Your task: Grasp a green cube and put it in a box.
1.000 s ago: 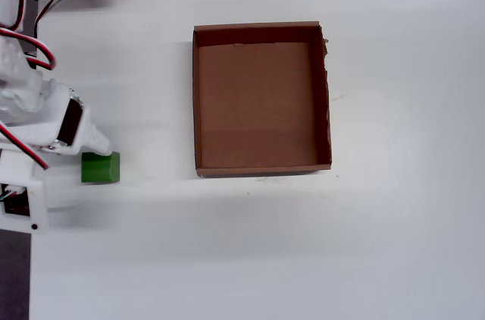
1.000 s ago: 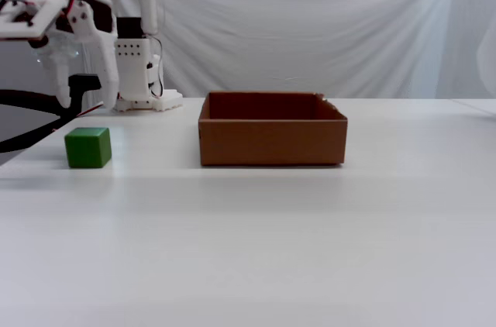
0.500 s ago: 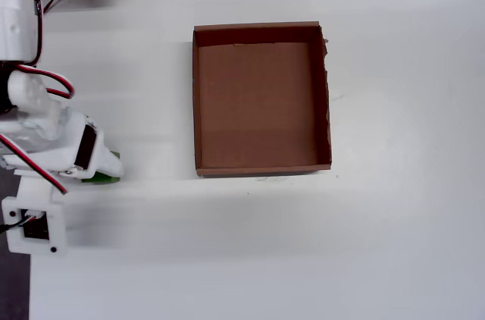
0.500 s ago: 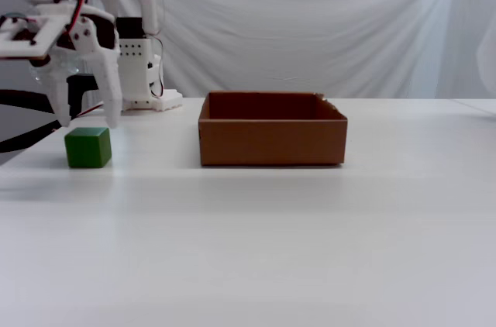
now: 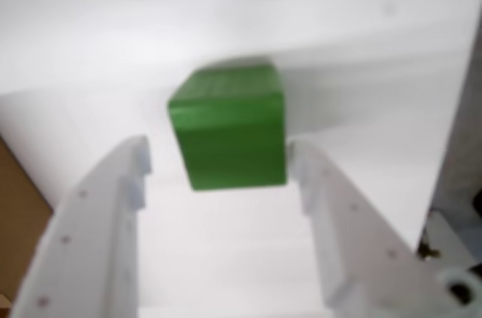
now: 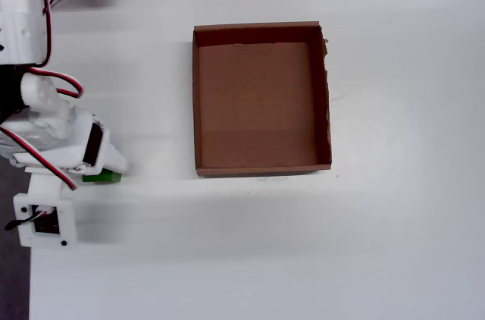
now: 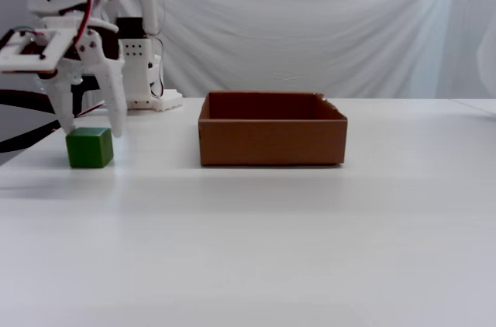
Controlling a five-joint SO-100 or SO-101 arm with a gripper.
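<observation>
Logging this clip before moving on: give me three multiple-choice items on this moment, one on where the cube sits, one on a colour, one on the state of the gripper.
1. Where is the green cube?
A. inside the box
B. on the table, left of the box in the fixed view
C. lifted clear of the table

2. What colour is the box?
A. brown
B. white
C. blue

3. What state is the gripper in?
A. shut on the cube
B. open, its fingers either side of the cube
C. open over the box

Answers: 1 B, the fixed view shows the cube resting on the table, apart from the box. 2 A, its cardboard floor and walls are brown in the overhead view. 3 B, the wrist view shows a gap between the left finger and the cube.
</observation>
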